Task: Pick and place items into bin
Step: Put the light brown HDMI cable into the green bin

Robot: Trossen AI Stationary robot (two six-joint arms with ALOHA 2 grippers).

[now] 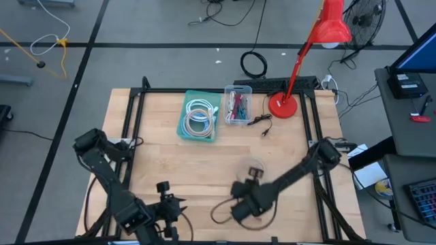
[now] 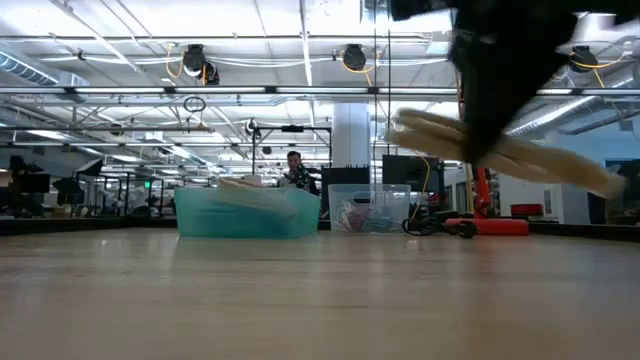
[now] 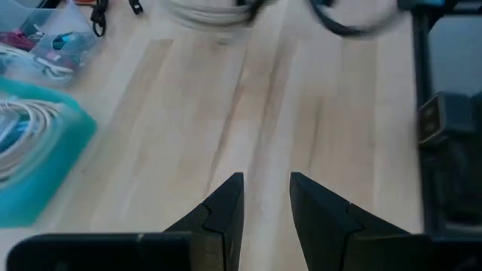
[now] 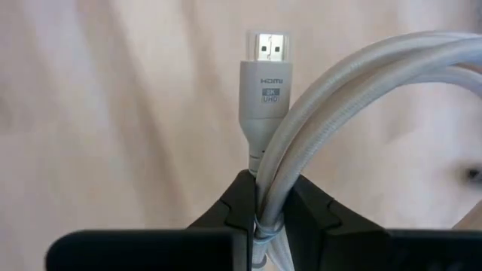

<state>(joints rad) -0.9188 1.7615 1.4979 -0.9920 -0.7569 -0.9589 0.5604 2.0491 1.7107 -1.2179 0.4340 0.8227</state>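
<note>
overhead, the right gripper [image 1: 244,207] is seen low over the near middle of the wooden table [image 1: 163,160], pinched on a beige coiled cable [image 1: 235,212] whose loop spreads beside it. the left gripper [image 1: 165,216] is parked at the near left edge, holding nothing. a teal bin [image 1: 182,126] holding white and light blue coils [image 1: 199,114] is placed at the far side, with a clear bin [image 1: 246,102] of small bundled cords just beside it and a red lamp [image 1: 320,41] further right.

from table height, the beige coil [image 2: 520,150] is shown lifted off the surface beneath a dark arm, blurred; the teal bin [image 2: 247,212] and clear bin [image 2: 368,208] are set well behind it.

through the left wrist camera, the left fingers [image 3: 226,214] are held apart with only bare wood between them.

through the right wrist camera, the right fingers [image 4: 239,203] are pressed on strands of the pale cable [image 4: 339,90], and its hdmi plug [image 4: 265,90] is seen standing beyond the fingertips.
</note>
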